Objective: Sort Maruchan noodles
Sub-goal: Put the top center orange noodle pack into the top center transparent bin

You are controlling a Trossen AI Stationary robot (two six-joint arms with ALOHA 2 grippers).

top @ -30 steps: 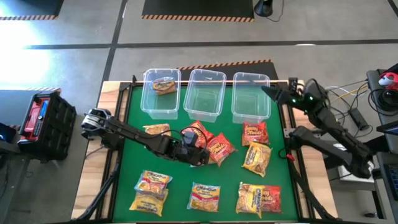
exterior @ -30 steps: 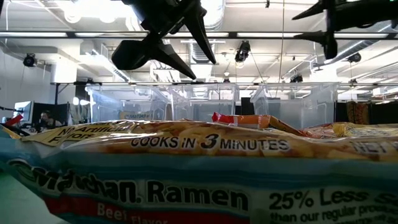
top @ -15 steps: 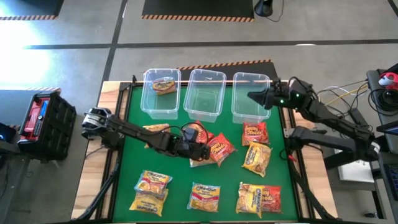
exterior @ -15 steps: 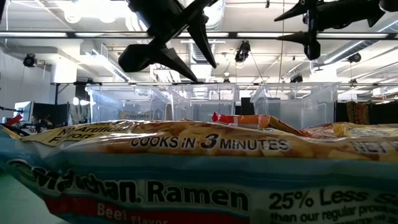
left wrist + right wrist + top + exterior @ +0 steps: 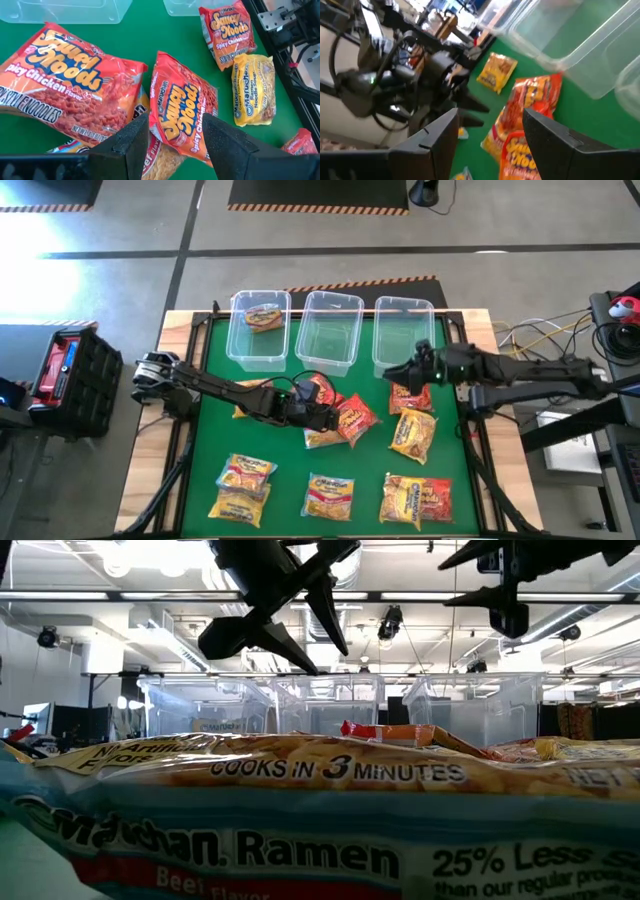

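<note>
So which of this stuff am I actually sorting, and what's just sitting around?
Part of the job:
- Maruchan noodles, loose packets across the green mat
- one packet already in the left bin
- three clear bins at the far edge

Just lying about:
- black and red case on the floor, left of the table
- cables on the right

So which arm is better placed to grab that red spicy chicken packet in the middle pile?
Probably the left. Its gripper hangs open right over the red spicy chicken packet; the right gripper is nearer the right-hand bin.
</note>
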